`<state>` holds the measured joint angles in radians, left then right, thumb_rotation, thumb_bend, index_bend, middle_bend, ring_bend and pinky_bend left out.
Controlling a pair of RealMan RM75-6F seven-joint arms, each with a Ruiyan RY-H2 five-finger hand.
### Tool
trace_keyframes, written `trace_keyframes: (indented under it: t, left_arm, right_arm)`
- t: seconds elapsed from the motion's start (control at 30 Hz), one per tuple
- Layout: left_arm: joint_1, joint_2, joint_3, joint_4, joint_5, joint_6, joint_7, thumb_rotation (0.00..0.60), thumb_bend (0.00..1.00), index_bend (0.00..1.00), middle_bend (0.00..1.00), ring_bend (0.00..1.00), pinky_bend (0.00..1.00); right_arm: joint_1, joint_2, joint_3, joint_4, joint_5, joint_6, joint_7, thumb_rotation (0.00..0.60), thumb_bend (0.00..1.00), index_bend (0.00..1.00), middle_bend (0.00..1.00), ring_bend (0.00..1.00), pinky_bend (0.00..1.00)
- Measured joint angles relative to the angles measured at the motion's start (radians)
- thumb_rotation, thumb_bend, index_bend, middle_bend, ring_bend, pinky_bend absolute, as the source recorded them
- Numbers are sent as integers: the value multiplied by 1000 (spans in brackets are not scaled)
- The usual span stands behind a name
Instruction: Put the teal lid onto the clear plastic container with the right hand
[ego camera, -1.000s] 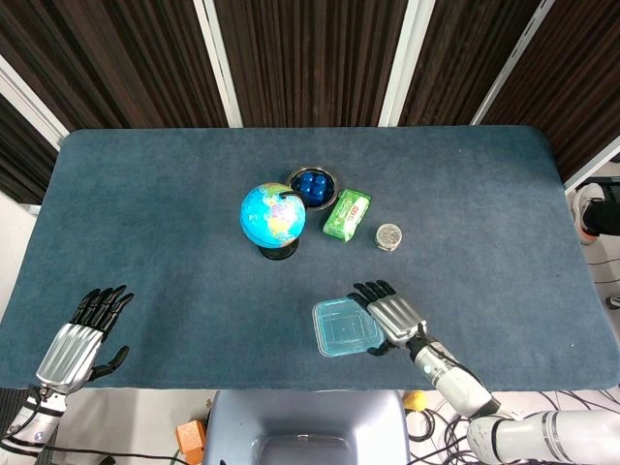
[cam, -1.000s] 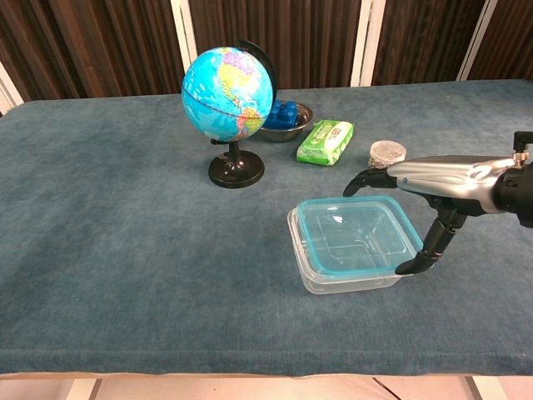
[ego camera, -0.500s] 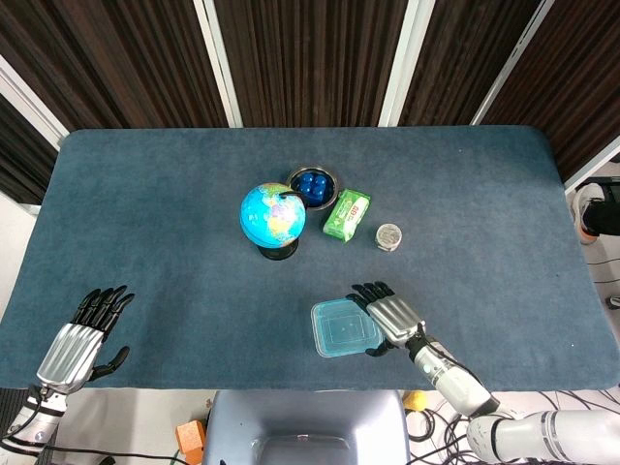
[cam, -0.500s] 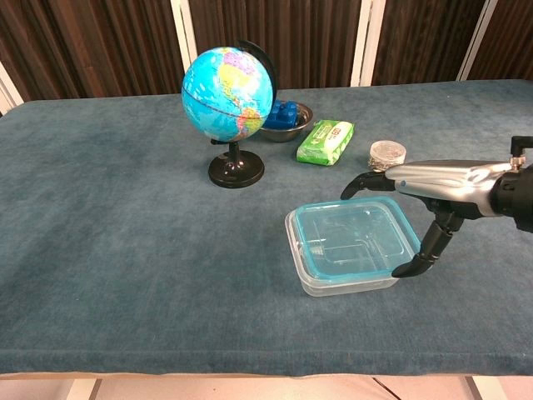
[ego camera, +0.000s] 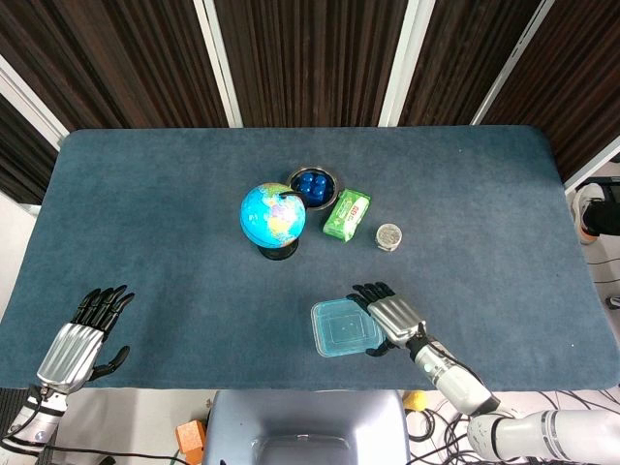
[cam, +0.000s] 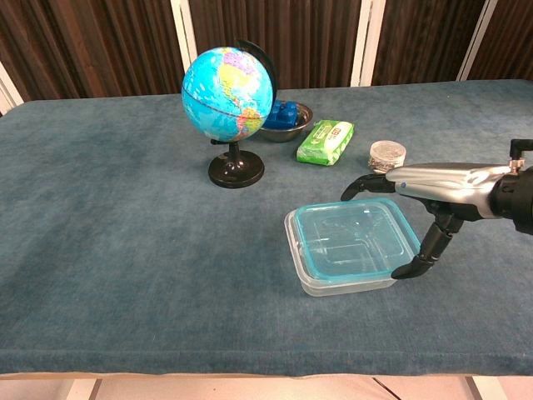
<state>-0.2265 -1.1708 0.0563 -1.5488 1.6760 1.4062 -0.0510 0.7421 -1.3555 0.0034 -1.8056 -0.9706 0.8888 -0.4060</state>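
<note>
The teal-rimmed lid (cam: pixel 350 237) lies flat on top of the clear plastic container (cam: pixel 341 286) near the table's front edge, right of centre. My right hand (cam: pixel 433 187) spans the lid's right side: its fingers arch over the far right corner and the thumb touches the near right corner, holding the lid. From the head camera the lid (ego camera: pixel 341 327) and right hand (ego camera: pixel 392 318) show side by side. My left hand (ego camera: pixel 82 339) hovers above the near left table edge, fingers spread and holding nothing.
A globe (cam: pixel 227 82) on a black stand is behind and left of the container. Behind it sit a metal bowl of blue blocks (cam: pixel 287 117), a green packet (cam: pixel 325 142) and a small round tin (cam: pixel 386 152) just beyond my right hand.
The lid has shifted slightly left and settled from a tilt to lying level on the container. My right hand stayed on its right edge. The left hand has not moved.
</note>
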Motion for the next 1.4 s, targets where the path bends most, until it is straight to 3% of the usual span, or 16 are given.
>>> trace_keyframes:
  t: [0.67,0.83,0.93,1.0,1.4]
  left_arm:
    - [0,3,0,0,1,2,-7,600,345,0,12,6,47]
    - [0,4,-1,0,0,2,-8,600,346,0,12,6,47]
    - [0,4,0,0,1,2,-8,600,346,0,12,6,47]
    - [1,4,-1,0,1,4,-9,600,347,0,12,6,47]
    - [3,6,1,0,6,11,-14,600,346,0,12,6,47]
  right_arm:
    - [32,-49,-8,3,67,0,-86,600,176,518,35,0,0]
    - [42,-49,-13,0,98,-4,-102,600,176,372,11,0,0]
    - [47,-43,-14,-7,110,-6,-107,600,176,181,0,0,0]
    - [49,-37,-14,-15,112,-5,-106,600,176,109,0,0,0]
    - [50,22,-24,-68,101,14,-112,600,176,0,0,0,0]
